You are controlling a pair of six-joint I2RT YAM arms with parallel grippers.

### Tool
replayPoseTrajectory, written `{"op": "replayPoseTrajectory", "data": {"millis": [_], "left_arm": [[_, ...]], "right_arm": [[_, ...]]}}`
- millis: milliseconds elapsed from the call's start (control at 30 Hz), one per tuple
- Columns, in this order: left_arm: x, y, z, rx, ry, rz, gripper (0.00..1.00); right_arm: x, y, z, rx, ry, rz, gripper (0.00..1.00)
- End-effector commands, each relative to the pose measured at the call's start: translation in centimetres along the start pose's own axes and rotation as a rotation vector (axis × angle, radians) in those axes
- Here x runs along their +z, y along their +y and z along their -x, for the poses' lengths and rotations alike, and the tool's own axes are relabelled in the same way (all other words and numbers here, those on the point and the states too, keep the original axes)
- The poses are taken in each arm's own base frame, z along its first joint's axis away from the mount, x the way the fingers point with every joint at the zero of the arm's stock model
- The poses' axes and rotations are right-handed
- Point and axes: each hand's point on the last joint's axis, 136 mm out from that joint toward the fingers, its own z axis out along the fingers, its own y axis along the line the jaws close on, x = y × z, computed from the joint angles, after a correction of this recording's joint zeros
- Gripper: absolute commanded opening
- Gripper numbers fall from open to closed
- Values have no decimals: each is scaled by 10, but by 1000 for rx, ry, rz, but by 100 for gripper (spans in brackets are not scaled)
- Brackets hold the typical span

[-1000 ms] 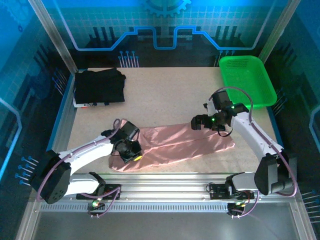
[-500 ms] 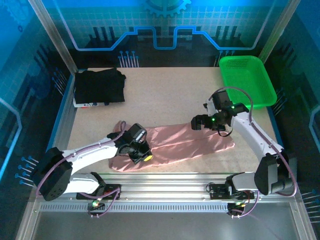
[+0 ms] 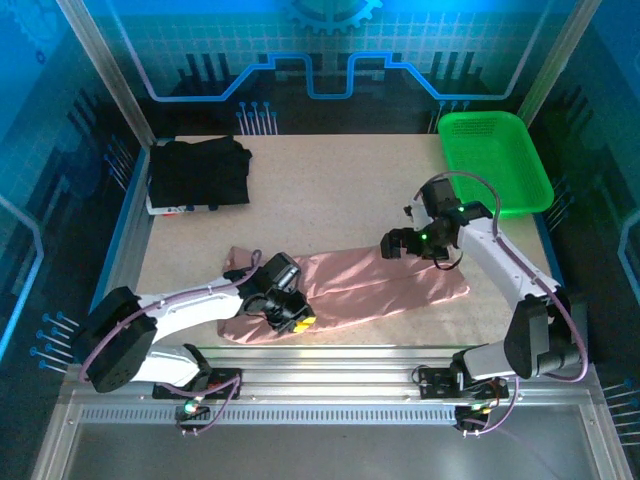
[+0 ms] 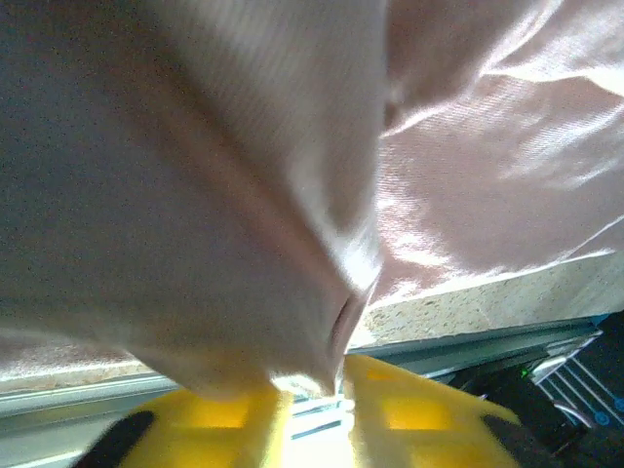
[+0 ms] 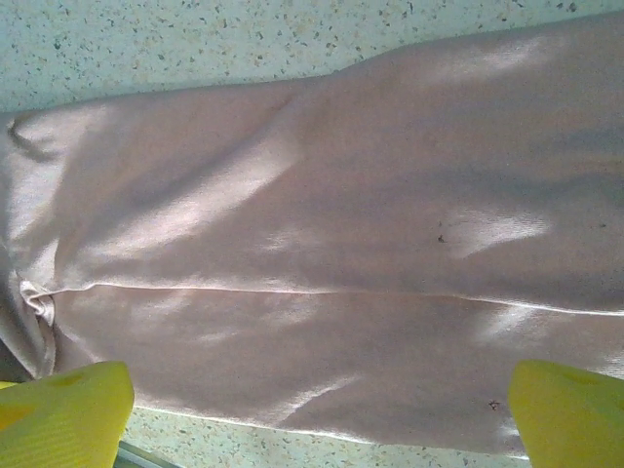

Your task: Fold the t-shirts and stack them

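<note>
On speckled table point(image 3: 350, 200), pink t-shirt point(image 3: 385, 285), blue walls point(image 3: 330, 50)

Overhead view is sharp, with a heavy blue cast from the back wall and sides. The table point(image 3: 340, 190) is bright and evenly lit, and the surroundings are dim. The black t-shirt point(image 3: 198, 172) reads as a flat dark patch, folds barely resolved. My left wrist view is badly blurred: the pink t-shirt point(image 4: 244, 195) is too close and out of focus, shaded on the left with glare streaks at right. My yellow fingers point(image 4: 409, 419) are washed out at the bottom edge. Right wrist view is crisp, with soft light patches and shadows across the cloth.
</note>
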Motion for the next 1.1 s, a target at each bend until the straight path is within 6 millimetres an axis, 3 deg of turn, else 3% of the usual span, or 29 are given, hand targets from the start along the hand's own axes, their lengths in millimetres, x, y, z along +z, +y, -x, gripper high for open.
{"op": "replayPoseTrajectory", "data": {"millis": [0,67,133,233,400,600,933,1067], "left_arm": [[-15,-18,2,84,-31,-20,43],[-34,-26,5,120,-93,-26,48],[-50,-23,6,110,-144,-25,49],[-71,4,7,39,-216,-9,49],[-88,70,14,-156,-294,-4,48],[-90,101,29,-287,-318,-21,43],[-83,99,72,-301,-416,48,34],[-85,89,84,-293,-448,24,33]], "right_arm": [[-3,4,8,1,-1,29,100],[-2,5,10,1,-2,31,100],[-1,6,11,0,1,30,100],[0,7,14,-1,1,34,100],[2,10,19,-6,4,41,100],[4,17,24,-24,4,55,100],[6,23,25,-39,15,63,100],[5,24,22,-38,11,67,100]]}}
